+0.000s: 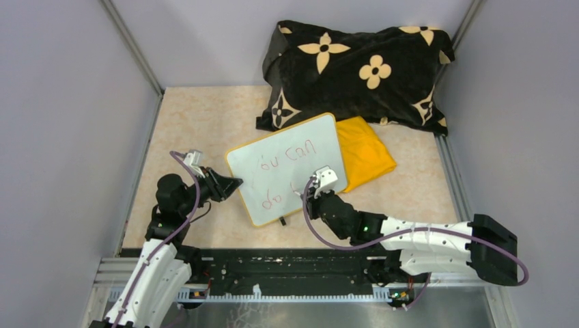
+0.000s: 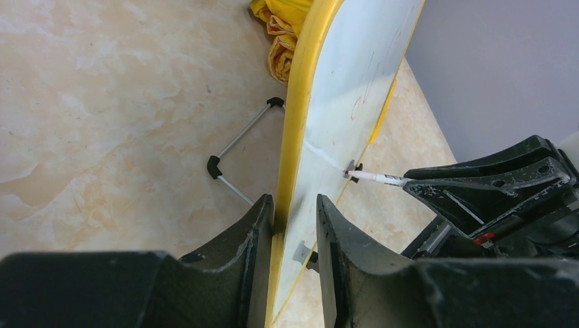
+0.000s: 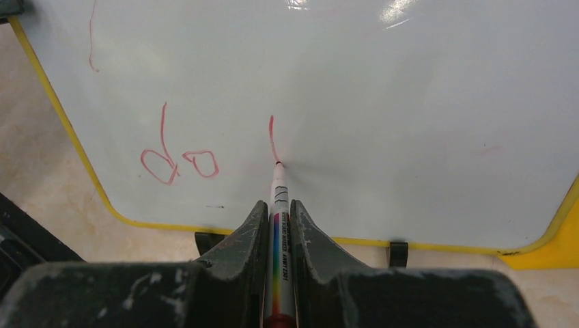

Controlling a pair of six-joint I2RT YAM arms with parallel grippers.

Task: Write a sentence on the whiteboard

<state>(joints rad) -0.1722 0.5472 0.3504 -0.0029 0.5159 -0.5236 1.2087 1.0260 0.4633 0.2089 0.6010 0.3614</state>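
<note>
The whiteboard [image 1: 287, 164] stands tilted up mid-table, with a white face and a yellow rim [image 2: 295, 137]. My left gripper [image 1: 236, 183] is shut on its left edge, the rim between the fingers [image 2: 295, 205]. The sentence [image 1: 283, 158] is in thin red letters: a top line, then "do" [image 3: 179, 162] and a short stroke [image 3: 272, 137]. My right gripper [image 3: 278, 206] is shut on a rainbow-striped marker [image 3: 278, 225]. The marker's tip [image 3: 278, 164] touches the board at the bottom of that stroke. The right gripper [image 1: 308, 193] is at the board's lower right part.
A black pillow with tan flowers [image 1: 355, 72] lies behind the board. A folded yellow cloth [image 1: 365, 154] sits at the board's right. A wire stand [image 2: 239, 147] hangs behind the board, and black clip feet [image 3: 398, 251] line its lower rim. Grey walls close both sides.
</note>
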